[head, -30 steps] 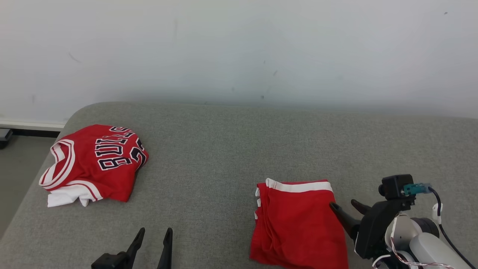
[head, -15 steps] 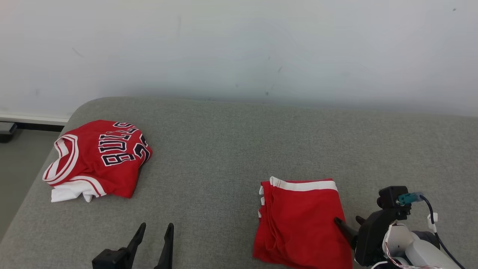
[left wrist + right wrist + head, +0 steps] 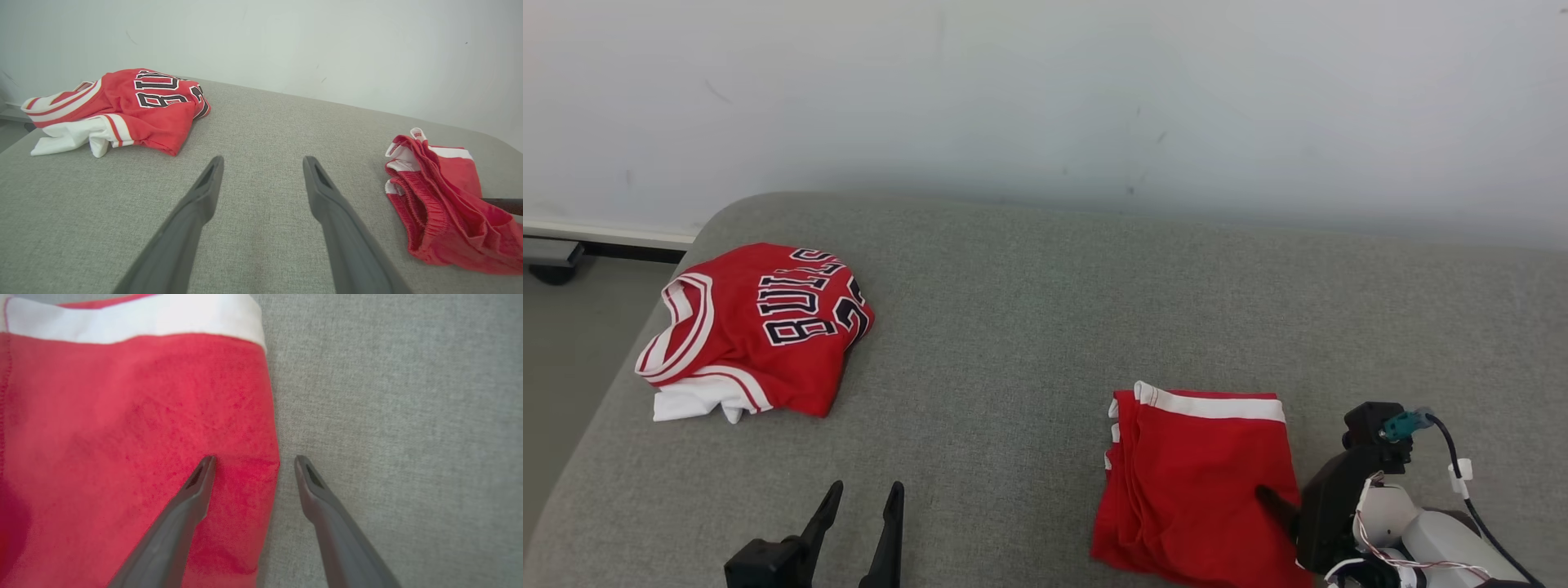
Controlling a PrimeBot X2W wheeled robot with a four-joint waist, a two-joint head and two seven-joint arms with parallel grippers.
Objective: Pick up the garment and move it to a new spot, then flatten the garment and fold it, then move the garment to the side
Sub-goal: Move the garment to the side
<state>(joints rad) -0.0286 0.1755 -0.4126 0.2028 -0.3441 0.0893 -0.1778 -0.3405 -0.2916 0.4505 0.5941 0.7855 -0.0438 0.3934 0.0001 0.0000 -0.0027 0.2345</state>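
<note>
A folded red garment (image 3: pixel 1201 482) with a white band along its far edge lies flat on the grey cushion at the lower right. In the left wrist view the garment (image 3: pixel 441 196) shows its stacked layers. My right gripper (image 3: pixel 1278 502) is open at the garment's right edge. In the right wrist view the garment (image 3: pixel 122 416) lies under the right gripper (image 3: pixel 255 459), one finger over red cloth and the other over bare cushion. My left gripper (image 3: pixel 866 490) stands open and empty over bare cushion, also in its own view (image 3: pixel 264 160).
A red jersey (image 3: pixel 768 327) with black lettering and white trim lies bunched near the grey cushion's (image 3: pixel 1045 327) rounded far-left corner, and the jersey (image 3: pixel 135 102) also appears from the left wrist. A pale wall (image 3: pixel 1045 98) rises behind. Floor (image 3: pixel 564 343) lies past the left edge.
The head camera has shifted, sliding the scene right and up in the picture. My right gripper has come down at the garment's right edge. Both grippers stay open.
</note>
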